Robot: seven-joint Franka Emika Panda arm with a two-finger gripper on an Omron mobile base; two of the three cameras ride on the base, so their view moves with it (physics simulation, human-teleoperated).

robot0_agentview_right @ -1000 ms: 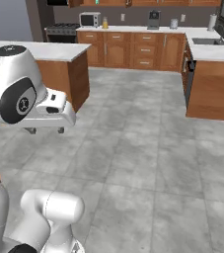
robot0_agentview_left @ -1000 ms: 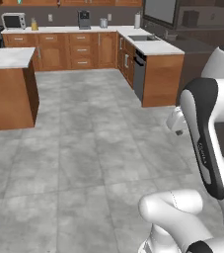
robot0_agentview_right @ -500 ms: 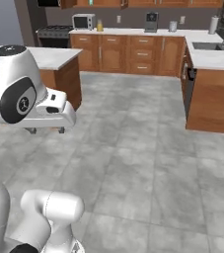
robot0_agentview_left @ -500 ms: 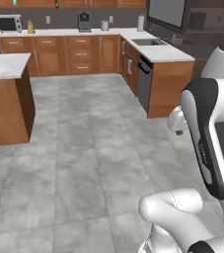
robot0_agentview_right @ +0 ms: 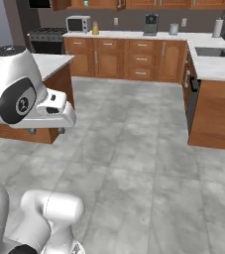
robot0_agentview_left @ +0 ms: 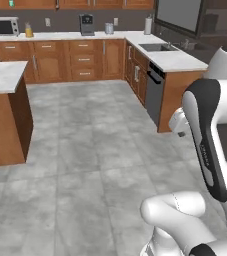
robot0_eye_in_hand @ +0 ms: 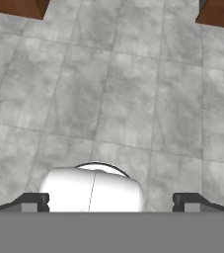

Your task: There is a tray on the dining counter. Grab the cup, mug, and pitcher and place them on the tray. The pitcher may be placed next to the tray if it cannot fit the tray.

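My gripper [robot0_eye_in_hand: 111, 202] is open, its two dark fingertips [robot0_eye_in_hand: 32, 201] set wide apart over bare grey floor tiles with nothing between them. From the right base camera the hand [robot0_agentview_right: 47, 130] hangs at the left, pointing down at the floor. A marble-topped counter with plain brown wooden sides [robot0_agentview_left: 5, 127] [robot0_agentview_right: 54, 84], likely the dining counter, stands to the left. A small orange vessel [robot0_agentview_right: 95, 29] [robot0_agentview_left: 29, 31] beside the microwave may be the pitcher; it is too small to tell. The tray is out of view, but a small teal cup or mug shows in the open wall cabinet.
Drawered wood cabinets with a marble top [robot0_agentview_left: 85, 55] line the far wall, carrying a microwave [robot0_agentview_left: 5, 25] and a coffee machine [robot0_agentview_left: 87, 23]. A counter with a sink and dishwasher [robot0_agentview_left: 157, 95] juts out on the right. Grey tiled floor [robot0_agentview_left: 85, 150] stretches between them.
The whole picture has shifted: the base has driven forward, so the far cabinets and the brown-sided counter look nearer. The arm keeps its pose and the gripper stays open.
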